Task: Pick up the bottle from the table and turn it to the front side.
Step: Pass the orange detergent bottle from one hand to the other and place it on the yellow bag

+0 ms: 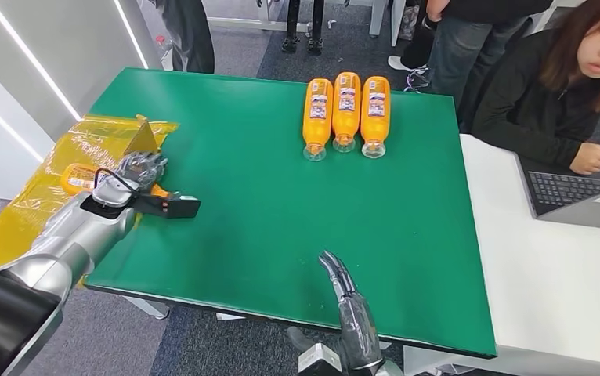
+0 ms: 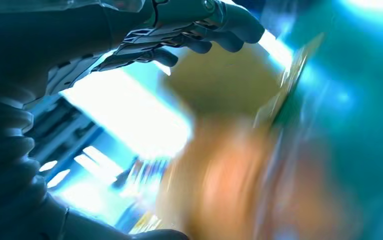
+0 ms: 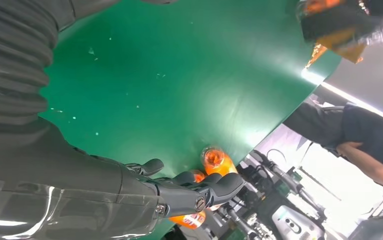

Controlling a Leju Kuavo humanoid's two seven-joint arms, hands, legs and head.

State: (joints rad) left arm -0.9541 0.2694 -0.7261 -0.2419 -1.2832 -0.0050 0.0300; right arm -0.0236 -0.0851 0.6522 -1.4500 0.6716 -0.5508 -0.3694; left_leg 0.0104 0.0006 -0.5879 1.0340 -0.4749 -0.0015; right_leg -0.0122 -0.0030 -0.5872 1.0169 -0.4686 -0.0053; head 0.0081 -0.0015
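An orange bottle (image 1: 76, 178) lies on a cardboard box covered in yellow tape at the table's left edge; it is a blurred orange shape (image 2: 229, 185) in the left wrist view. My left hand (image 1: 140, 168) hovers over its middle with fingers (image 2: 204, 30) spread, and I see no grip on it. Three more orange bottles (image 1: 346, 112) lie side by side at the far middle of the green table (image 1: 281, 204), caps toward me. My right hand (image 1: 344, 301) is at the near edge, fingers straight, holding nothing; it is also in the right wrist view (image 3: 179, 190).
A white table (image 1: 555, 274) adjoins on the right, with a laptop (image 1: 579, 196) and a seated person (image 1: 563, 86). Other people stand behind the far edge. The yellow box's raised flap (image 1: 144, 137) stands just beyond my left hand.
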